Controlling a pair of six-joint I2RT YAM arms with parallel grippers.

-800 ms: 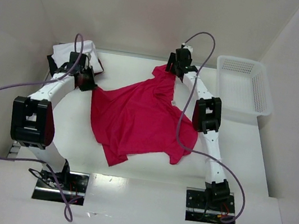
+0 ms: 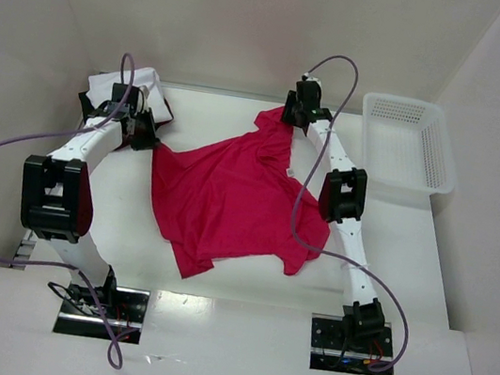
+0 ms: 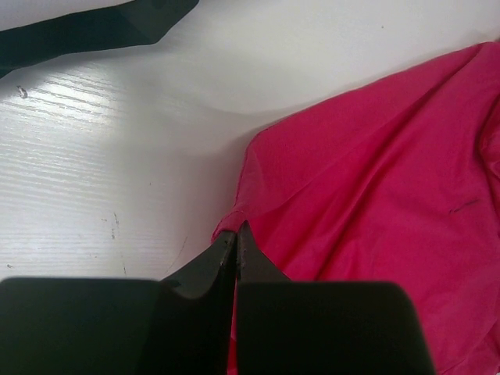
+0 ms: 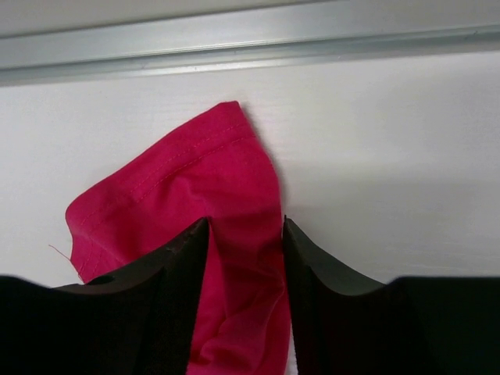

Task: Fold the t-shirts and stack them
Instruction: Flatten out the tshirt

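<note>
Red t-shirt [image 2: 230, 194] lay spread on the desk [image 2: 410, 260] with a claw at each far end.

From above, the crimson cloth was rumpled and open in the middle of the desk, with a small pale tag [image 2: 286, 170] too small to read. The left claw [image 2: 148, 141] met its left corner and the right claw [image 2: 285, 117] its far tip. A white t-shirt [image 2: 143, 78] sat folded at the far left and a mesh basket [image 2: 443, 171] at the far right. In the left wrist view, the left claw [image 3: 236, 233] was pressed together on the red t-shirt's [image 3: 375, 180] edge, with a black t-shirt [image 3: 86, 30] well beyond it. In the right wrist view, the right claw [image 4: 244, 226] stood apart, straddling a stitched hem of the red t-shirt [image 4: 187, 172] near a metal rail [image 4: 250, 47].
</note>
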